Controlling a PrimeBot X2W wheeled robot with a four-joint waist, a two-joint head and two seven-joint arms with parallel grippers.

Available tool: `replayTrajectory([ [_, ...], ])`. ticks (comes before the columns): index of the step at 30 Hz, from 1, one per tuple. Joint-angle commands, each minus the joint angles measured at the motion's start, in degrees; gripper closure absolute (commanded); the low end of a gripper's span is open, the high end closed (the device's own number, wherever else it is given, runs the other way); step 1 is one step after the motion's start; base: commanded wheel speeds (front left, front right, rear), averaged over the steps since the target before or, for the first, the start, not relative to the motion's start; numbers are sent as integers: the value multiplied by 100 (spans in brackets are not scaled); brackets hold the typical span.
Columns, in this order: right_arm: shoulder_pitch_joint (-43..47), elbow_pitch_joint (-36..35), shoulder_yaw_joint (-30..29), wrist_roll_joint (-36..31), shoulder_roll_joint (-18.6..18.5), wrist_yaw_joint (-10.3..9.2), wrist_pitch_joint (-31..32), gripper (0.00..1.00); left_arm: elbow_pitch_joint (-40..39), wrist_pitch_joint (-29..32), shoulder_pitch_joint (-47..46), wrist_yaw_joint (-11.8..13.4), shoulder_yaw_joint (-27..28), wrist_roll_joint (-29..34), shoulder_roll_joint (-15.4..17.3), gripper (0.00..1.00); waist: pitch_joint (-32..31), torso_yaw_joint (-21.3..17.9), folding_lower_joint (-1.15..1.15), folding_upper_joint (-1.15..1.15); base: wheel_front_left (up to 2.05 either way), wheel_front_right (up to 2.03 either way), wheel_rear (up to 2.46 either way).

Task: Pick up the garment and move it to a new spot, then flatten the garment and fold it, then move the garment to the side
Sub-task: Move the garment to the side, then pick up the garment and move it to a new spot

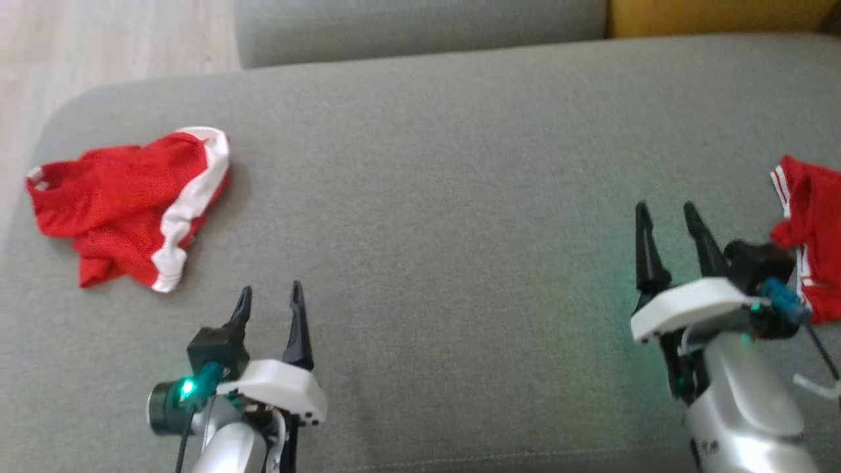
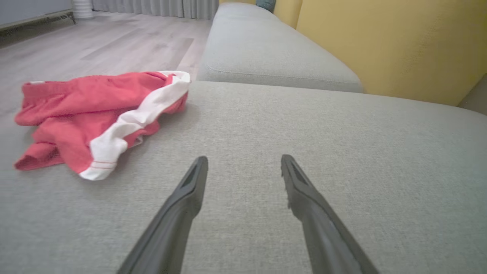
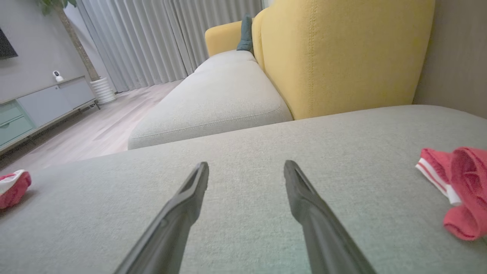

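Note:
A crumpled red garment with a white band [image 1: 125, 197] lies at the left end of the grey sofa cushion [image 1: 460, 197]; it also shows in the left wrist view [image 2: 95, 110] and at the right wrist view's left edge [image 3: 13, 188]. A second red garment with white stripes [image 1: 811, 223] lies bunched at the right edge, just right of my right gripper [image 1: 665, 206]; the right wrist view has it [image 3: 460, 186] too. My left gripper [image 1: 271, 287] stands open and empty, below and right of the left garment. Both grippers [image 2: 244, 158] [image 3: 246, 163] hover open over bare cushion.
A second grey seat cushion [image 3: 213, 102] adjoins at the back, with a yellow backrest [image 3: 342, 53] beside it. Wooden floor [image 2: 95, 45] lies beyond the cushion's left end. A low cabinet [image 3: 38, 102] and curtains [image 3: 152, 38] stand farther off.

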Motion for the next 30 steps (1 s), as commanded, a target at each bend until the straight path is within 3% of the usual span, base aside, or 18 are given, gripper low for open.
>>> replayTrajectory([
  [1, -86, -221, 127, -42, 44, 37, -62, 0, -213, -71, -117, 12, 239, 56, 23, 0, -124, 79, 0, 0, 0, 0, 0],
  [12, 326, -483, 207, -145, 129, 37, -62, 0, -567, -71, 264, 17, 744, 267, 23, 0, -381, 13, 0, 0, 0, 0, 0],
  [22, 411, -607, 257, -77, 130, 37, -62, 0, -694, -71, 296, 29, 767, 292, 23, 0, -385, -2, 0, 0, 0, 0, 0],
  [30, 490, -683, 501, -129, 131, 37, -62, 0, -650, -71, 213, 22, 727, 311, 23, 0, -316, 557, 0, 0, 0, 0, 0],
])
